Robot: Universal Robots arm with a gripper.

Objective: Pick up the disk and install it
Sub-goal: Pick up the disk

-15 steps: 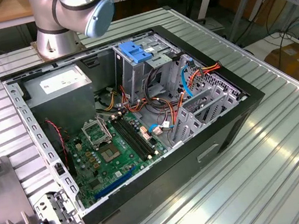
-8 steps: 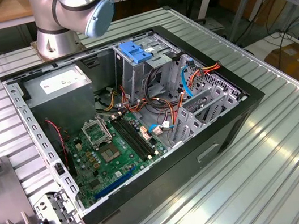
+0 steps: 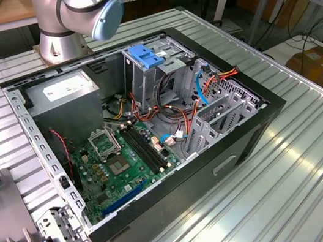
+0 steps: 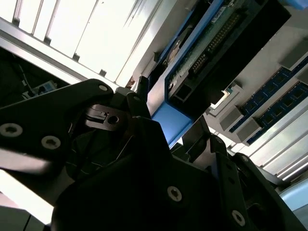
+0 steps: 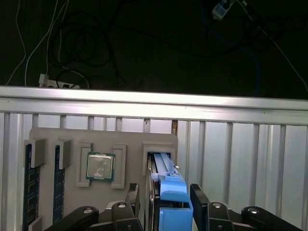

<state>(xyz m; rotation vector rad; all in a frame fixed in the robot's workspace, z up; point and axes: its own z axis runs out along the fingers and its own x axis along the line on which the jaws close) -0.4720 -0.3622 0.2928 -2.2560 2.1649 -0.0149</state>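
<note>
Over the grey tray [image 5: 130, 139], first wrist view shows hand [image 5: 165, 191] straddling disk [image 5: 172, 185].

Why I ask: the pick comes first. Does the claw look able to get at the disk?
Probably yes: in the first wrist view the claw straddles the disk, standing on edge in the grey tray, with nothing in between.

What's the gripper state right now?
Gripper: part open, astride the disk, which stands in its slot in the grey tray.
</note>
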